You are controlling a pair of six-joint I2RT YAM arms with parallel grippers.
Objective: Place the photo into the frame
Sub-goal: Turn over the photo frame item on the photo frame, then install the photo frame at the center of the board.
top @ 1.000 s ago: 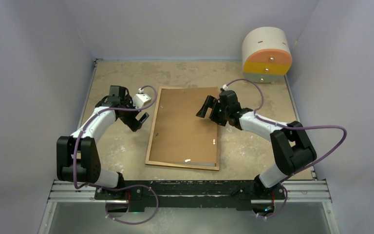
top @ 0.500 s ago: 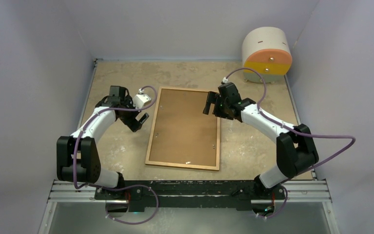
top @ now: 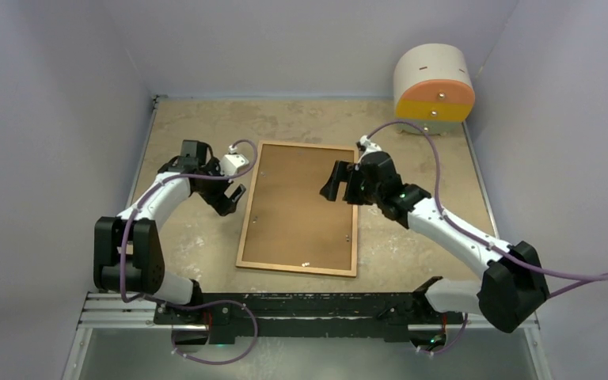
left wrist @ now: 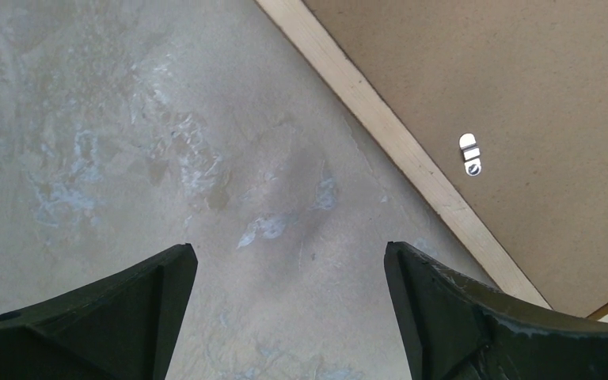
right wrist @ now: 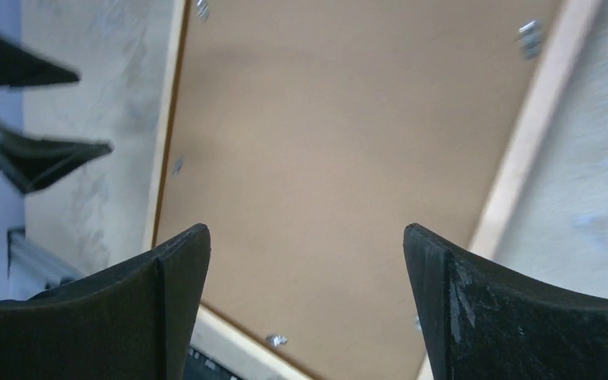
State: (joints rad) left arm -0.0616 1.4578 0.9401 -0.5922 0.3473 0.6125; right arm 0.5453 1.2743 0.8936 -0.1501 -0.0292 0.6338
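Note:
The frame lies face down mid-table, its plain brown board back up and small metal clips at its edges. The photo is hidden or out of view. My left gripper is open just left of the frame's left rail, over bare table, nothing between its fingers. My right gripper is open above the board's upper right part, holding nothing. The right wrist view looks down along the board and catches the left gripper beyond the far rail.
A round drawer cabinet with orange and yellow fronts stands at the back right corner. Grey walls close in the table on three sides. The arms' mounting rail runs along the near edge.
The right arm has swung its elbow out to the right, and its gripper came back over the board's upper right. A grey strip at the frame's near edge no longer shows. The left arm barely moved.

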